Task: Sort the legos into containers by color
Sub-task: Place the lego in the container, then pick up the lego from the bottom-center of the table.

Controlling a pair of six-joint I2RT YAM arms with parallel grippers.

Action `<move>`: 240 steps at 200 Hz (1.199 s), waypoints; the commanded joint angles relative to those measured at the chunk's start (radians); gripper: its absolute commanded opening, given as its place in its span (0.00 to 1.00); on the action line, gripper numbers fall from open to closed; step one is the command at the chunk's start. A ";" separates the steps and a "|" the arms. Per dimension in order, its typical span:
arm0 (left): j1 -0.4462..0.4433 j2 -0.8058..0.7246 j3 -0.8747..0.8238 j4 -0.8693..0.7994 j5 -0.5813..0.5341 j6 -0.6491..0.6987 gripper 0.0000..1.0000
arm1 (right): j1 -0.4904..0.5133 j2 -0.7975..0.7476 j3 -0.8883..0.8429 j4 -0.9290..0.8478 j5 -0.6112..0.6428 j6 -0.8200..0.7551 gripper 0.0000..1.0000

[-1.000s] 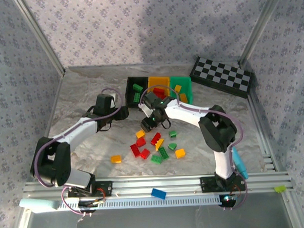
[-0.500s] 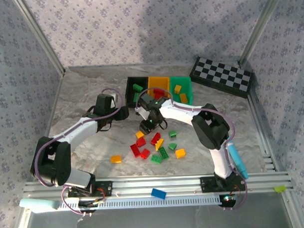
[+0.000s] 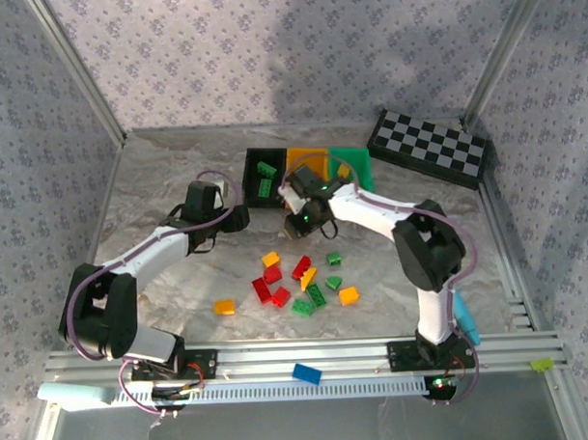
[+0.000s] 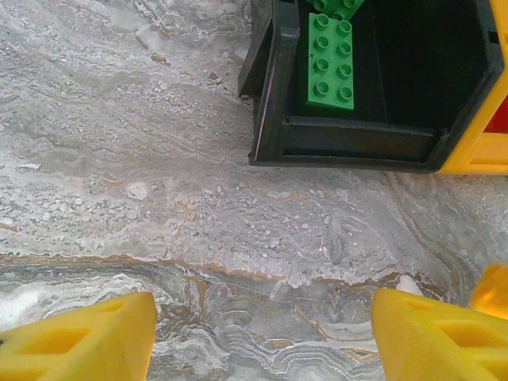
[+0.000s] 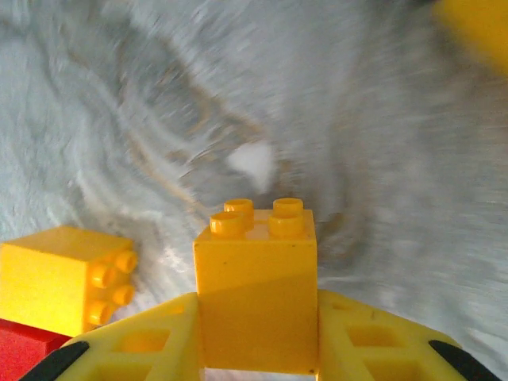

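Observation:
My right gripper (image 3: 300, 224) (image 5: 255, 308) is shut on a yellow lego (image 5: 255, 278), held studs-forward above the table, just in front of the containers. The black bin (image 3: 251, 179) holds green legos (image 4: 327, 62). Beside it stand the yellow bin (image 3: 306, 157) and the green bin (image 3: 358, 162). Several loose red, green and yellow legos (image 3: 301, 268) lie in a cluster in the middle of the table. Another yellow lego (image 5: 63, 278) lies below the held one. My left gripper (image 3: 238, 219) (image 4: 262, 341) is open over bare table, near the black bin's (image 4: 349, 147) front-left corner.
A lone yellow lego (image 3: 225, 306) lies left of the cluster. A blue brick (image 3: 305, 373) rests on the front rail. A checkered board (image 3: 429, 148) sits at the back right. The green bin has a yellow lego (image 3: 343, 170) in it.
My right gripper closed on a yellow lego at the cluster's edge, then rose and moved back and to the right, toward the bins. The left arm stayed still.

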 commanded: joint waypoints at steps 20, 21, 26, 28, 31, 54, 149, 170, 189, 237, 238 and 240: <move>-0.005 -0.006 0.006 0.025 0.017 -0.001 0.72 | -0.148 -0.127 -0.044 0.121 0.142 0.155 0.35; -0.005 -0.006 0.006 0.025 0.017 -0.002 0.72 | -0.152 -0.127 -0.043 0.122 0.151 0.161 0.35; -0.005 -0.006 0.006 0.025 0.018 -0.001 0.72 | -0.166 -0.127 -0.038 0.123 0.170 0.172 0.35; -0.005 -0.006 0.006 0.025 0.020 -0.001 0.72 | -0.172 -0.126 -0.037 0.123 0.177 0.178 0.35; -0.005 -0.006 0.006 0.025 0.020 -0.002 0.72 | -0.181 -0.124 -0.035 0.127 0.187 0.184 0.35; -0.006 -0.012 0.005 0.024 0.020 -0.002 0.72 | -0.254 -0.079 -0.003 0.134 0.222 0.227 0.35; -0.008 -0.008 0.006 0.025 0.017 0.000 0.72 | -0.221 -0.066 0.038 0.078 0.218 0.146 0.61; -0.009 -0.004 0.006 0.025 0.015 0.002 0.72 | -0.172 -0.107 0.021 0.016 0.166 0.129 0.61; -0.009 -0.003 0.008 0.023 0.017 0.002 0.72 | -0.137 -0.164 -0.049 -0.018 0.135 0.149 0.60; -0.012 0.016 0.013 0.027 0.021 -0.001 0.72 | -0.015 -0.307 -0.264 -0.122 0.105 0.222 0.59; -0.012 0.017 0.013 0.027 0.020 0.000 0.72 | -0.011 -0.310 -0.267 -0.123 0.104 0.224 0.59; -0.012 0.017 0.012 0.028 0.020 0.000 0.72 | -0.002 -0.315 -0.277 -0.129 0.103 0.228 0.59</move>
